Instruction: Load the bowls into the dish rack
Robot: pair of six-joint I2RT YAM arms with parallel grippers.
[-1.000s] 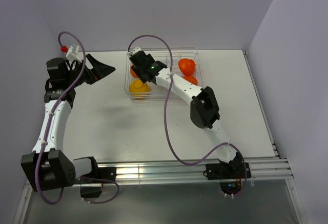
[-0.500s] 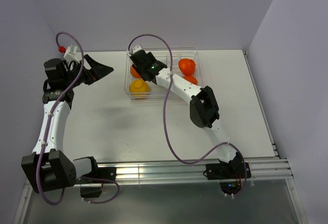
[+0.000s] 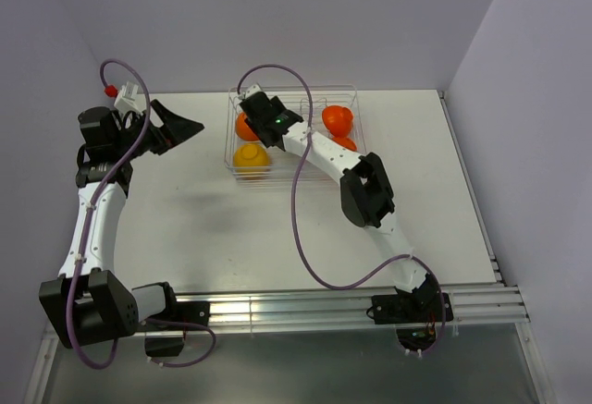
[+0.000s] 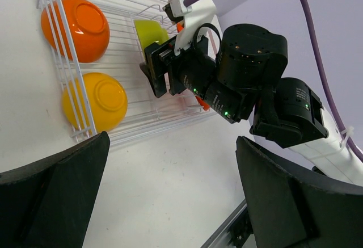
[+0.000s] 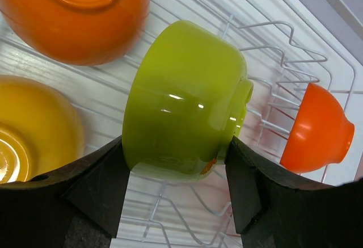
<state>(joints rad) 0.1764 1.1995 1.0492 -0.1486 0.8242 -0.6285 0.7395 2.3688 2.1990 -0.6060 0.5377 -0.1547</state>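
Left claw (image 3: 190,127): wide open, nothing between its fingers; it hovers over the far left of the bench (image 3: 203,219), close to the left wall and well apart from the rack's left edge.
Dish rack (image 3: 354,94): on the bench's far side, its far rim near the back wall.
Rack's left end: two bowls, bottoms up; the orange bowl (image 4: 76,29) is farther, the yellow bowl (image 4: 96,103) nearer, both beside the left rim.
Right claw (image 5: 173,174): clamped on the yellow-green bowl (image 5: 181,100), tilted on its side above the ribs in the rack's middle.
Rack's right end: red-orange bowls (image 3: 338,119), two as far as the top view shows.
Count: one rack, two claws, about five bowls.
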